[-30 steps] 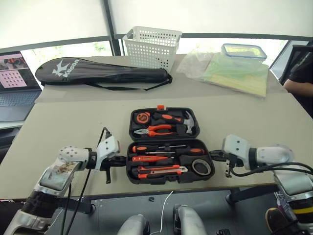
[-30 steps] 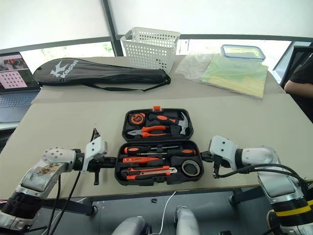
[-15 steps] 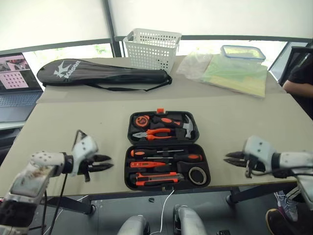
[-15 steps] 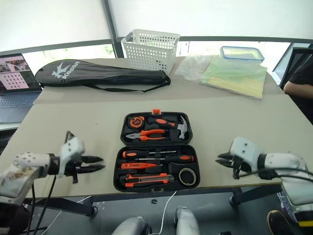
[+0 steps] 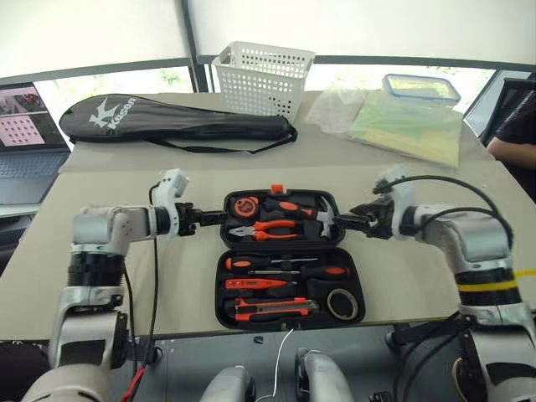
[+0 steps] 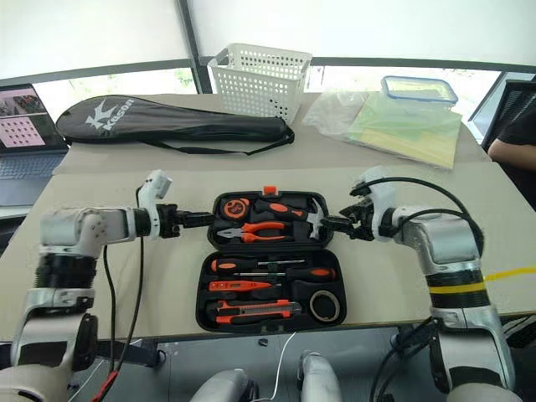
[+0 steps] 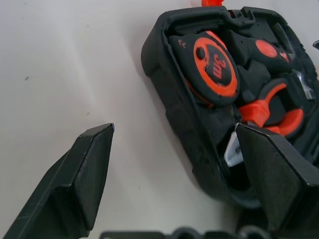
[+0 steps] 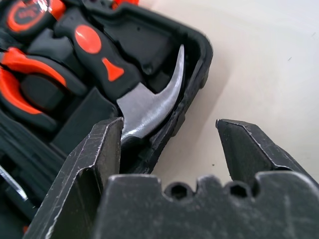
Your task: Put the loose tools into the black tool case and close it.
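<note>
Black tool case (image 5: 285,311) open, tools (image 5: 272,285) apparently slotted.

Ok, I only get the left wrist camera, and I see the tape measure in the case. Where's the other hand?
Observer: The right gripper is at the opposite end of the black tool case's far half, fingers open on either side of its rim by the hammer.
Operator: Are the screwdrivers put away?
Observer: Yes, the screwdrivers lie in the near half, with the utility knife and tape roll.
Operator: Is it shut?
Observer: No, it lies open on the table.
</note>
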Motion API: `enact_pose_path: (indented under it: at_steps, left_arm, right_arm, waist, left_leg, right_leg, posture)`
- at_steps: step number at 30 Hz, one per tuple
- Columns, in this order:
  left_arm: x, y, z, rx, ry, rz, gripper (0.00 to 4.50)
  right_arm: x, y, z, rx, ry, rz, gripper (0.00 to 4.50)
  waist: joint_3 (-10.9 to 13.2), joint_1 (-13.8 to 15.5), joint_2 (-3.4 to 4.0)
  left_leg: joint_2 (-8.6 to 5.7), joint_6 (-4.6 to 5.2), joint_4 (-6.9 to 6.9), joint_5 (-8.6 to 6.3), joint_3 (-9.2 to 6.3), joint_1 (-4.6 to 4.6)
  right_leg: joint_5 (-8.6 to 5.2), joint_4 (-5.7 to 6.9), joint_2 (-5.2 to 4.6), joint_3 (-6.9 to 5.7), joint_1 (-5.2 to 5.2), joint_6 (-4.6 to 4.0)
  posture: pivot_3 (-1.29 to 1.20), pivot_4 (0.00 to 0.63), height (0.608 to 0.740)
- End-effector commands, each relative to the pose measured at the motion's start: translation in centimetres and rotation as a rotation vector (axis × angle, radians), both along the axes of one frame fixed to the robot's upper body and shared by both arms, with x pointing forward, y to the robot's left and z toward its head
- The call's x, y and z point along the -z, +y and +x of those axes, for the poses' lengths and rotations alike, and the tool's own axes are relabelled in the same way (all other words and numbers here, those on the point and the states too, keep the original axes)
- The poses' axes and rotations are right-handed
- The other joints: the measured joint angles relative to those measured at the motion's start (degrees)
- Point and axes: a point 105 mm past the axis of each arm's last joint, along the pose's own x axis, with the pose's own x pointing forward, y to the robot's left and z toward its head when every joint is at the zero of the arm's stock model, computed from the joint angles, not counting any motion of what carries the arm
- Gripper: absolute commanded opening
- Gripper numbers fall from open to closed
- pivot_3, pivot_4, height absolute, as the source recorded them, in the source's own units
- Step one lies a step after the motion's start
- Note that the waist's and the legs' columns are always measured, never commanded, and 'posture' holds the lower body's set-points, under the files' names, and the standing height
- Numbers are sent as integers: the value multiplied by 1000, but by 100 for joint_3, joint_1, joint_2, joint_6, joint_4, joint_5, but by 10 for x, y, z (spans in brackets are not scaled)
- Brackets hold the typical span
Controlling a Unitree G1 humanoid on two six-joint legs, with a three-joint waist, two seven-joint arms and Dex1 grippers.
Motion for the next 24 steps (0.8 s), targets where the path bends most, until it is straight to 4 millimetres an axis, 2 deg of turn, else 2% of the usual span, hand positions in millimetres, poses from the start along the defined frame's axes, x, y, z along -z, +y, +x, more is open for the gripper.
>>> enact_pose_path:
  at_steps: [1, 5, 8, 9, 11, 15, 18, 21, 24]
  left_arm:
    - [-4, -1, 7, -14, -42, 18, 3427]
    - [4, -3, 4, 1, -33, 44, 2028]
    - [2, -2, 5, -14, -44, 29, 837]
    - [2, -1, 5, -18, -45, 30, 597]
    - [3, 0, 5, -20, -49, 36, 32]
    - [-1, -2, 4, 4, -90, 39, 8]
    - [-14, -6, 7, 37, -208, 65, 8]
    - [-37, -11, 13, 62, -404, 100, 8]
    - [-78, -17, 20, 48, -642, 99, 8]
  right_arm:
    - [-5, -8, 7, 47, -21, -26, 2763]
    - [-5, -5, 8, 36, -25, -27, 1449]
    - [-5, -1, 9, 26, -32, -27, 362]
    - [-5, 0, 9, 25, -33, -26, 113]
    - [-6, 2, 10, 29, -35, -14, 0]
    - [-10, 3, 11, 33, -57, -14, 0]
    - [-21, 9, 15, 28, -125, 10, 0]
    - [-40, 13, 22, 43, -242, 25, 0]
    - [-66, 16, 30, 87, -409, 43, 0]
  waist:
    - [0, -32, 0]
    - [0, -35, 0]
    - [0, -14, 1]
    - [-1, -10, 1]
    - [-1, -1, 1]
    - [-2, -4, 2]
    - [-2, -4, 2]
    - [-1, -9, 2]
    - [-1, -9, 2]
  left_leg:
    - [0, -2, 1, 1, 2, 0]
    - [4, -13, 4, 7, 2, 24]
    - [5, -15, 4, 6, -3, 49]
    - [5, -15, 3, 6, -5, 57]
    - [5, -15, 3, 6, -5, 61]
    - [6, -14, 3, 6, -5, 64]
    - [7, -14, 3, 6, -4, 64]
    - [7, -15, 3, 6, -2, 62]
    - [7, -18, 3, 8, 0, 38]
  right_leg:
    - [0, 0, 0, 2, 0, 0]
    - [3, -2, -4, 5, 24, -4]
    - [3, -3, -6, 9, 50, -4]
    - [2, -3, -8, 11, 58, -4]
    - [2, -3, -10, 14, 60, -3]
    - [2, -2, -8, 17, 60, -3]
    - [2, -2, -9, 19, 60, -4]
    - [2, -2, -9, 21, 56, -4]
    - [3, 0, -7, 21, 29, -6]
  posture:
    - [0, 150, 740]
    - [0, 150, 740]
    - [0, 150, 740]
    - [0, 150, 740]
    - [0, 150, 740]
    - [0, 150, 740]
    - [0, 150, 740]
    - [0, 150, 740]
    - [0, 150, 740]
